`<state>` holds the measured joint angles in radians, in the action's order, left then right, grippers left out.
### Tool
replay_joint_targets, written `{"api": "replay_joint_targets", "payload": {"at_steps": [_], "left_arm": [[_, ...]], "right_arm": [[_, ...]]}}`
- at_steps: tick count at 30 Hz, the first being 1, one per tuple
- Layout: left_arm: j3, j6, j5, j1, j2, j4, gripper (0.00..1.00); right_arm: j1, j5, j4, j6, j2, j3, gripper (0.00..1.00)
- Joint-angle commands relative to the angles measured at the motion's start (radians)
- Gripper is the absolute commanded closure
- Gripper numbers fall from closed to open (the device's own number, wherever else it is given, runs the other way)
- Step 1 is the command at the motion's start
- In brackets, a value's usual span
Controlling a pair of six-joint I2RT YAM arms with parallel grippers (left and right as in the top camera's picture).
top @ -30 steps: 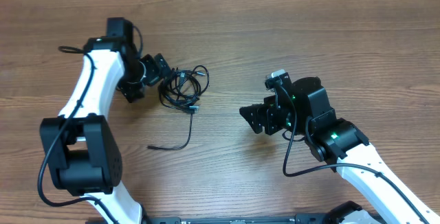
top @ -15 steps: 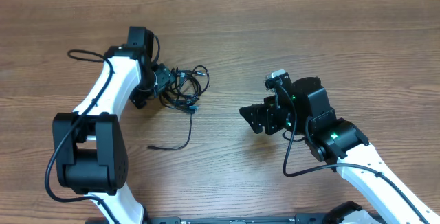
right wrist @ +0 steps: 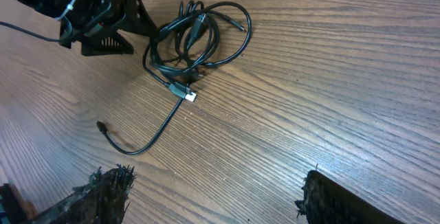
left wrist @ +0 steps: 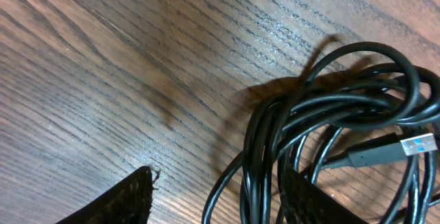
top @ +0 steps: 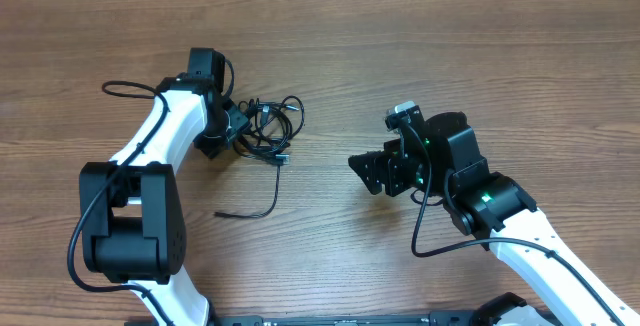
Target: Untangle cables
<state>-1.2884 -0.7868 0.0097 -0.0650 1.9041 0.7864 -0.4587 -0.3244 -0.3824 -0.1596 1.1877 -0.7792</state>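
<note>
- Since the earlier frame, the left gripper has come down onto the cables, and its jaws have narrowed.
- The cables form one knotted bundle at ten o'clock from the centre of the table. A loose tail trails toward six o'clock.
- The left jaws are half-wide, straddling the bundle's nine-o'clock strands without pinching yet.
- The right gripper is wide and empty, well apart at four o'clock from the bundle.
- The step in hand is the first grasp. The next move calls for closing on a few strands, then drawing them out.
</note>
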Motion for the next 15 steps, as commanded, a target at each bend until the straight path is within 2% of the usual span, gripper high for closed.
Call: {"api": "replay_joint_targets", "payload": {"at_steps": [1,9,11,15], "left_arm": [[0.037,-0.007,-0.02,-0.001,0.006,-0.026,0.41],[0.076,-0.007,-0.016,-0.001,0.006,-0.096,0.4],[0.076,-0.007,-0.016,-0.001,0.006,-0.1,0.46],[0.076,-0.007,-0.017,-0.003,0.006,-0.112,0.68]], "right_arm": [[-0.003,0.01,0.006,0.005,0.0,-0.012,0.2],[-0.003,0.01,0.006,0.005,0.0,-0.012,0.2],[-0.003,0.01,0.006,0.005,0.0,-0.012,0.2],[-0.003,0.01,0.006,0.005,0.0,-0.012,0.2]]}}
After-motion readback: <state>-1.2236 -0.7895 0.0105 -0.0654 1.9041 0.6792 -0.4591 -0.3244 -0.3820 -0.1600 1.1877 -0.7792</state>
